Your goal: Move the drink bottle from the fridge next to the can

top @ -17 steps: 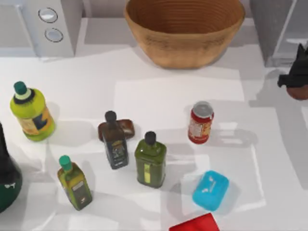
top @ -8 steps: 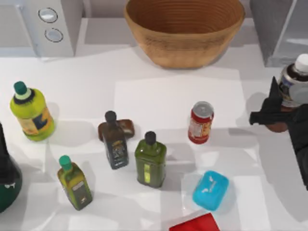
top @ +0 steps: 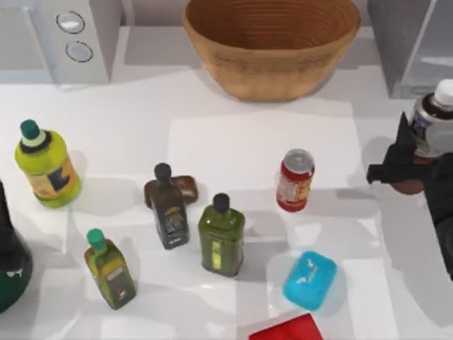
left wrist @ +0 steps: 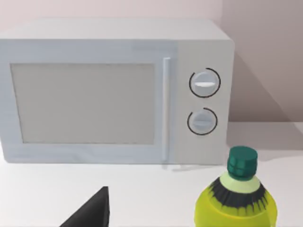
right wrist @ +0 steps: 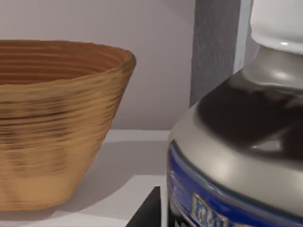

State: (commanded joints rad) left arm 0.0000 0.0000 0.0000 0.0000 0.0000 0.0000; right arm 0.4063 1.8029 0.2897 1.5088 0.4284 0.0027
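Drink bottle (top: 432,122) business, read from the near edge of the bench (top: 233,134) outward. Nearest, by that edge: a red flat thing (top: 287,329) and a blue block (top: 310,280), both untouched by the last second. A little farther in, toward mid-bench: the can (top: 295,180), upright, same spot as a second ago, with bare surface on its right. Level with it at the right edge: the right gripper (top: 414,166), closed around the bottle's lower body, white cap up, reddish base just showing beneath. A second back, showed only that base and the gripper tip at this edge; half a second back, already stood full in view; since then, hardly shifts at all. Means, by judgement, extraction done and carry paused or just starting, still well apart from the can. Cannot tell whether lifted or resting. Calls next for a leftward carry into that bare patch. Farthest, at the far right corner: the fridge (top: 396,49). Left gripper (left wrist: 90,215): parked at the left side.
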